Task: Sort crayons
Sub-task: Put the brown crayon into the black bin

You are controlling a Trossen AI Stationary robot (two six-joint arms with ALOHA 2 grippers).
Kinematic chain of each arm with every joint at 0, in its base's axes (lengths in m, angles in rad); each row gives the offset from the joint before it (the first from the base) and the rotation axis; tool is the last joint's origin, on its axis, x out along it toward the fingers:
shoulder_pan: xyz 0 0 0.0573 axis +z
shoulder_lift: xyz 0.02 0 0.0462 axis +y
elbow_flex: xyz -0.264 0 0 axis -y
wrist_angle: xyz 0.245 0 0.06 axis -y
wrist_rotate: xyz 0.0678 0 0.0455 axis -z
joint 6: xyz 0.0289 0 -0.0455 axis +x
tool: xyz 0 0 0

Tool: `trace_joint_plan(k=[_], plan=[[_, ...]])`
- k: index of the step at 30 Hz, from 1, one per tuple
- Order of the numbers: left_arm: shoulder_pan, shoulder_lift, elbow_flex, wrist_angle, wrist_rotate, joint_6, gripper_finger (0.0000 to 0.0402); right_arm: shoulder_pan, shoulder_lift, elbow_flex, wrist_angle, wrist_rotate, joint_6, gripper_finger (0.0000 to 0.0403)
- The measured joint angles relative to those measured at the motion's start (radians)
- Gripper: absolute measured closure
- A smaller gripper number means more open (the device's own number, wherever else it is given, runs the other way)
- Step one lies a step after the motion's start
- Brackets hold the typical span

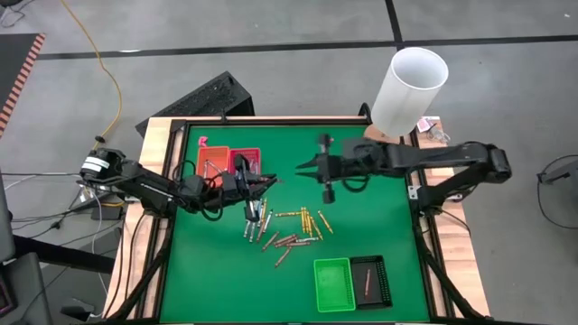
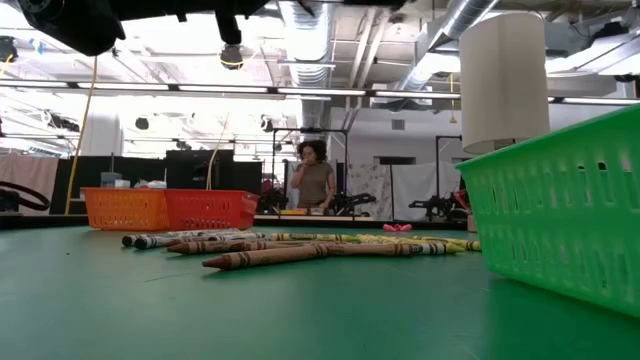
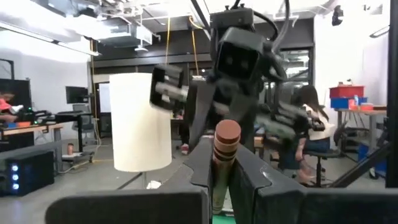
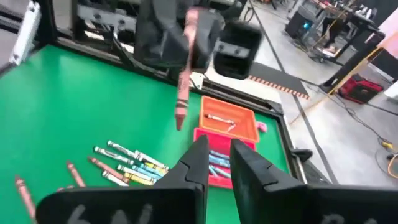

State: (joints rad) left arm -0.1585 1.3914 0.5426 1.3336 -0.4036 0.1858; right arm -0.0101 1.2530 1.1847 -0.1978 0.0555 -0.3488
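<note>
Looking down, the left end effector [image 1: 242,185] hangs beside the red tray [image 1: 245,162]; loose crayons [image 1: 289,230] lie on the green tabletop [image 1: 361,226], nearer the left arm. Left wrist view: its fingers [image 3: 249,180] are clenched on a brown crayon [image 3: 226,149], long axis upright. Right wrist view: the right end effector [image 4: 214,165] stands slightly parted, empty, facing that crayon across a gap.

In the left wrist view the far arm's gripper [image 3: 239,93] is blurred and the brown crayon [image 3: 226,149] is visible below between dark fingers, while the green basket [image 2: 565,215] in the low view runs off the right edge.
</note>
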Motion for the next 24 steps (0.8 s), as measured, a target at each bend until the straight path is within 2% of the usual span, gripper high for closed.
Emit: trace_joint_plan(k=[3, 6, 9, 11, 15, 24], plan=[[0.004, 0.000, 0.024, -0.083, 0.015, -0.063, 0.0394, 0.001, -0.092, 0.000, -0.058, 0.017, 0.001, 0.0336], [0.008, 0.001, 0.115, -0.360, 0.069, -0.123, 0.0394, 0.004, -0.187, 0.000, -0.072, 0.097, 0.007, 0.0336], [0.006, 0.040, 0.261, -0.659, 0.138, -0.141, 0.0394, 0.003, -0.271, 0.000, -0.068, 0.164, 0.009, 0.0335], [-0.001, 0.087, 0.350, -0.783, 0.209, -0.133, 0.0394, 0.000, -0.316, 0.000, -0.074, 0.184, 0.028, 0.0335], [-0.022, 0.220, 0.522, -0.861, 0.344, -0.067, 0.0394, -0.003, -0.380, 0.000, -0.088, 0.187, 0.088, 0.0335], [-0.032, 0.516, 0.836, -0.871, 0.455, -0.032, 0.0394, -0.006, -0.444, 0.000, -0.115, 0.185, 0.155, 0.0335]])
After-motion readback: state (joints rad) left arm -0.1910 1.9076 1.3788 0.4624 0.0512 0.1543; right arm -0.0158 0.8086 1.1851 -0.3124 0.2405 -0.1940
